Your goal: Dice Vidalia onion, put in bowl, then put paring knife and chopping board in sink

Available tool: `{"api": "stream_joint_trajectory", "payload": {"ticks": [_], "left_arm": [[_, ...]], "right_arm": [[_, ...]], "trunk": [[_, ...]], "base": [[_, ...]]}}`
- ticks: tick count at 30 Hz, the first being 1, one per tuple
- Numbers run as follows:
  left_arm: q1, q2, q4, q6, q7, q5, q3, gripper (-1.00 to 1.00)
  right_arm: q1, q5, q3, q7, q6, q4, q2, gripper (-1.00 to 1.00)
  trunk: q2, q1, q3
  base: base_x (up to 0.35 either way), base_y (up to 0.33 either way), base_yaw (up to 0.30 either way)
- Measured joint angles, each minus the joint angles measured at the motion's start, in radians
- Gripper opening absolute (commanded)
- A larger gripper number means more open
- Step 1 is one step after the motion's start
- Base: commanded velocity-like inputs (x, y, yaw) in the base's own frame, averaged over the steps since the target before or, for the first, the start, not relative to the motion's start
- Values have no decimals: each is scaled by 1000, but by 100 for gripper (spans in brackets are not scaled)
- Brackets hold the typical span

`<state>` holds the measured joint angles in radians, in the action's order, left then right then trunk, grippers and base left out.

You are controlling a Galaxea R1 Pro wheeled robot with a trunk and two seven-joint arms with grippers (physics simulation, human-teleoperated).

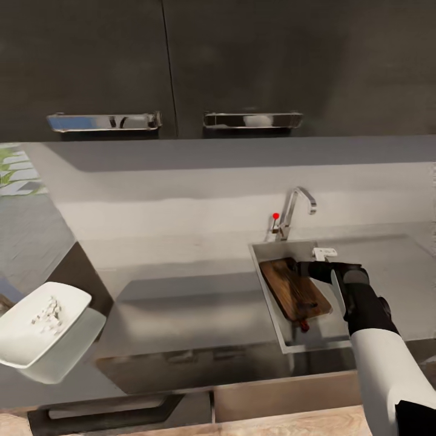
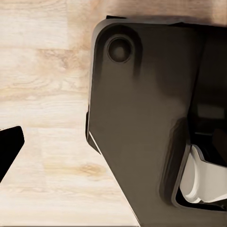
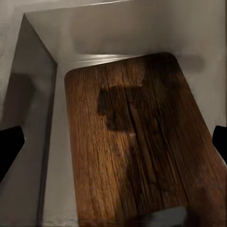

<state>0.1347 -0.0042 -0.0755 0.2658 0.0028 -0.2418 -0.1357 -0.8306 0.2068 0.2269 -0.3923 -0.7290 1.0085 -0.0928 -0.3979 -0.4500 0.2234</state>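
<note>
The right gripper [image 1: 306, 266] is held released over the chopping board [image 1: 295, 289], which is laid inside the sink [image 1: 270, 306].

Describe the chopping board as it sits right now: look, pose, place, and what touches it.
The chopping board is a brown wooden rectangle with rounded corners and dark grain streaks. It lies inside the sink, angled across the basin, with a slot-shaped handle hole near its front end. A small red tip pokes out past that front end. The right gripper hovers over its far end, fingers apart; contact cannot be told. The right wrist view shows a shadow on the board.
</note>
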Motion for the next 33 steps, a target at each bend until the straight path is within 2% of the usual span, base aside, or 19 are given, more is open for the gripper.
{"api": "stream_joint_trajectory", "payload": {"ticks": [33], "left_arm": [[0,2,0,0,0,0,0,100]], "right_arm": [[0,-2,0,0,1,1,2,100]], "trunk": [[0,0,0]], "base": [[-321,0,0]]}}
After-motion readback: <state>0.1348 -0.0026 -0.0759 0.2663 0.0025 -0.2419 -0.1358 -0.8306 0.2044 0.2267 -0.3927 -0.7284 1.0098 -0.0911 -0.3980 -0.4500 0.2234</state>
